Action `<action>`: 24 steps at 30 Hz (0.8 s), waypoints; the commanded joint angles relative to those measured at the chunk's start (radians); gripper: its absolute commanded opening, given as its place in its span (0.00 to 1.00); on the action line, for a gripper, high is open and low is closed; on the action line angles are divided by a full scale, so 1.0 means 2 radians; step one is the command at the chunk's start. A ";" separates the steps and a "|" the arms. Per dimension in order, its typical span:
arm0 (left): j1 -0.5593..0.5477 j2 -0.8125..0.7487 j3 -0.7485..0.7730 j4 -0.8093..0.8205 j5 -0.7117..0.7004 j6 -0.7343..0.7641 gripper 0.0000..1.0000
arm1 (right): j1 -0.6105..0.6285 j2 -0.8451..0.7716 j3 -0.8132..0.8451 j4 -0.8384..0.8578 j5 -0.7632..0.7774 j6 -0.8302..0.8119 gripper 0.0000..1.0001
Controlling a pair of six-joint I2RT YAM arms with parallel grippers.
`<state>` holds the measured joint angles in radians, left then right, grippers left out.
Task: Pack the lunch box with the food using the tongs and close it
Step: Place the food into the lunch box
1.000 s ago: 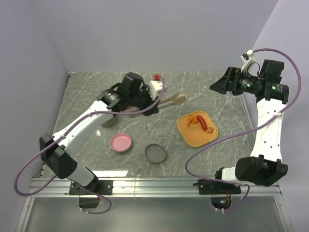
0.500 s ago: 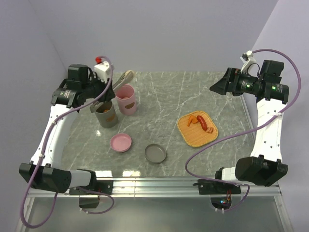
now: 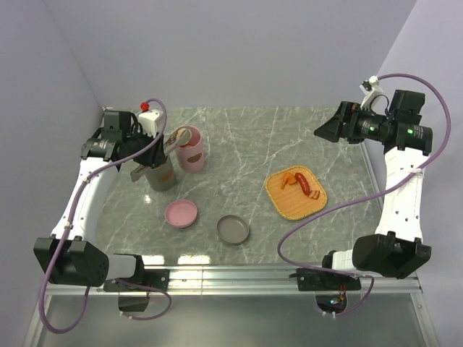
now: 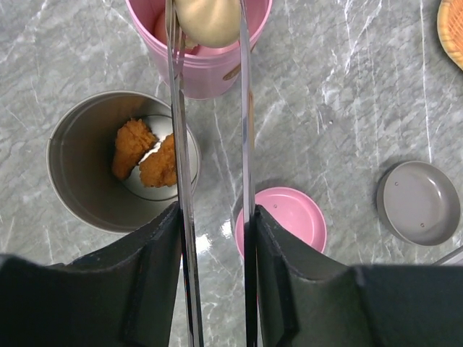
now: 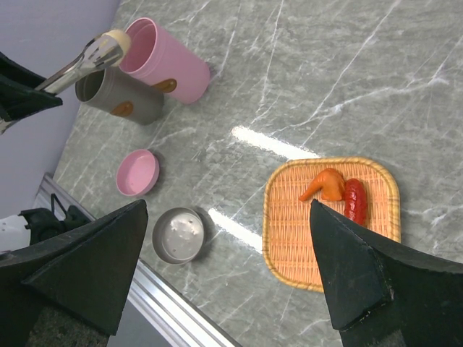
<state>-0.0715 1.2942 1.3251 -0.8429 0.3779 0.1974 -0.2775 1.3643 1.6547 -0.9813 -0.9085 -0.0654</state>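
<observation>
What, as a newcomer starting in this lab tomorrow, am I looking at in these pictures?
Two robot arms are bolted at the near edge of a marble table. One picture looks down from above; the other two come from a camera on each wrist. The left claw squeezes the tongs, which pinch a cream ball above the pink cup. Beside it, the gray cup holds two orange pieces. A pink lid and a gray lid lie on the table. The orange tray carries an orange piece and a red strip. The right claw is open, holding nothing, raised above the table.
</observation>
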 commanded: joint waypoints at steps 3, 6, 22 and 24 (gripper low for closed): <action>0.000 0.006 -0.007 0.026 0.001 0.009 0.47 | 0.001 -0.011 0.001 0.001 -0.003 -0.005 1.00; 0.000 0.010 -0.004 0.028 -0.001 0.012 0.50 | 0.001 -0.011 -0.001 0.004 -0.003 -0.003 1.00; -0.034 0.029 0.079 0.023 0.012 0.030 0.63 | 0.001 -0.013 -0.004 0.007 -0.006 0.000 1.00; -0.072 0.029 0.086 0.023 0.010 0.037 0.64 | 0.001 -0.013 -0.005 0.008 -0.005 0.001 1.00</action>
<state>-0.1284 1.3716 1.4361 -0.8268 0.3695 0.2379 -0.2775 1.3640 1.6447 -0.9813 -0.9096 -0.0647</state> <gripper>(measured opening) 0.636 0.996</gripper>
